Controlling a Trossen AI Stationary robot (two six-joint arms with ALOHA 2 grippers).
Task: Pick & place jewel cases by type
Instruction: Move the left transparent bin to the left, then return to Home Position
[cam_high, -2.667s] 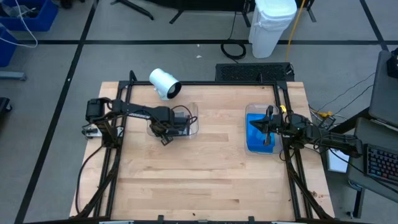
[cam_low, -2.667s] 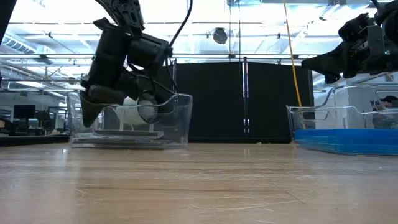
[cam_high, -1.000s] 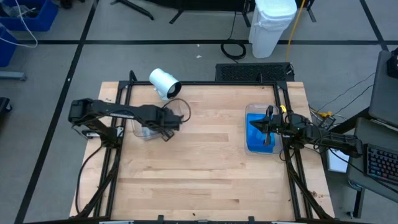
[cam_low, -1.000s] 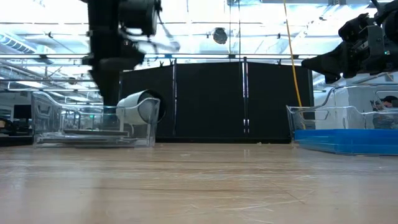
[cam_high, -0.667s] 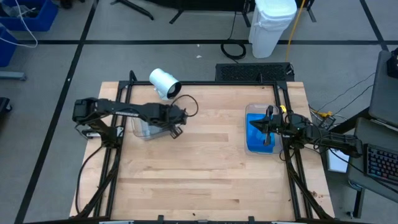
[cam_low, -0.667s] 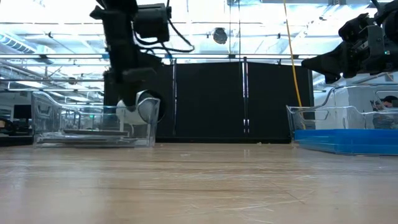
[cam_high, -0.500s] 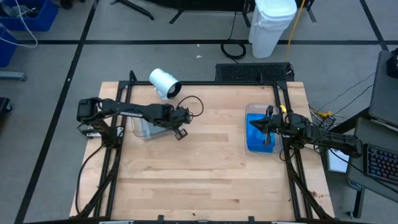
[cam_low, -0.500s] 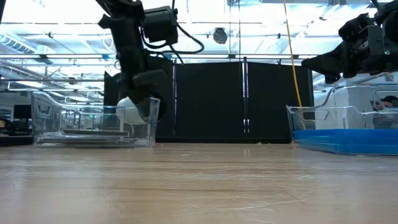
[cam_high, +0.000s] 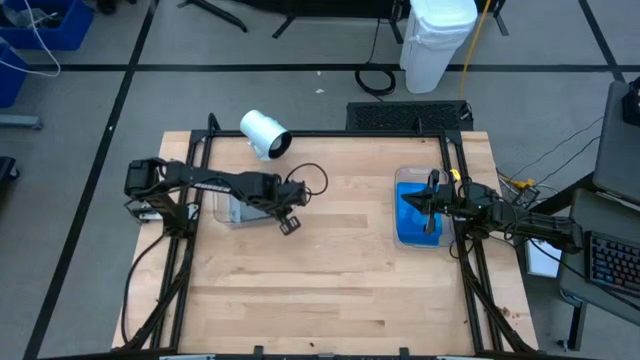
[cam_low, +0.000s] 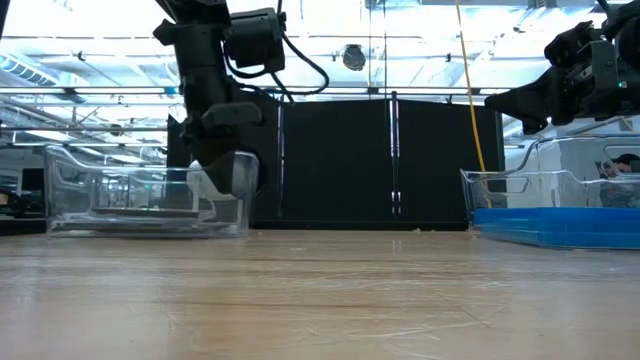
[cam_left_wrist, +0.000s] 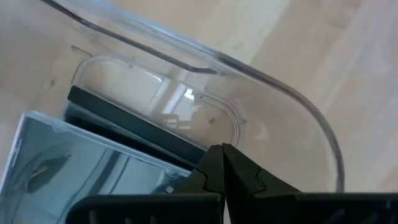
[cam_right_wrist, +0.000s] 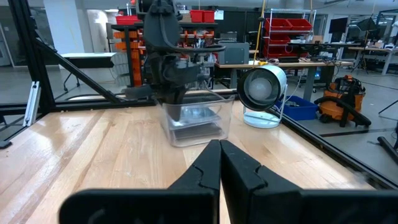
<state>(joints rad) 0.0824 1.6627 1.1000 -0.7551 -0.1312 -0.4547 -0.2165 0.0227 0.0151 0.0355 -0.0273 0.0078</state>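
Clear plastic was what I had under the left gripper (cam_high: 289, 224): its fingers were pressed together on nothing, the arm stretched out low from the left edge with the tip just past the right end of the left tray (cam_high: 229, 210), where the dark grey jewel cases (cam_left_wrist: 93, 155) lay stacked flat, and I could read no writing on them. The right gripper (cam_high: 431, 216) hung over the right tray (cam_low: 560, 205), fingers likewise together and empty, above the blue jewel cases (cam_high: 412, 222) lying in it, while the white cylinder (cam_high: 264, 133) sat at the far edge of the wooden table (cam_high: 340, 290).
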